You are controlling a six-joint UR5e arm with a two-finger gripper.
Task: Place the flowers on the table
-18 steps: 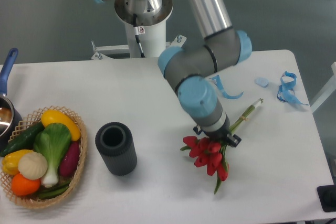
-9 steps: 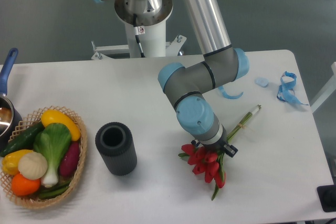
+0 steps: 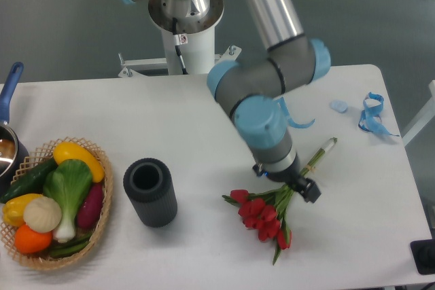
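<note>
The flowers (image 3: 262, 214), red tulips with green leaves, lie flat on the white table (image 3: 170, 120) at the front right. Their tied green stems run up and right to a pale tip near the blue scraps. My gripper (image 3: 293, 183) hangs over the stems just behind the blooms. Its black fingers stand on either side of the stems, open, with nothing lifted. The wrist hides most of the fingers.
A black cylinder (image 3: 150, 191) stands left of the flowers. At the front left is a wicker basket of vegetables (image 3: 54, 202), with a blue-handled pot (image 3: 8, 127) behind it. Blue ribbon scraps (image 3: 370, 115) lie at the back right. The arm's base (image 3: 185, 11) is behind the table.
The gripper lowered the flowers onto the table, let go and slid a little right along the stems. The blooms have settled lower and spread leftward.
</note>
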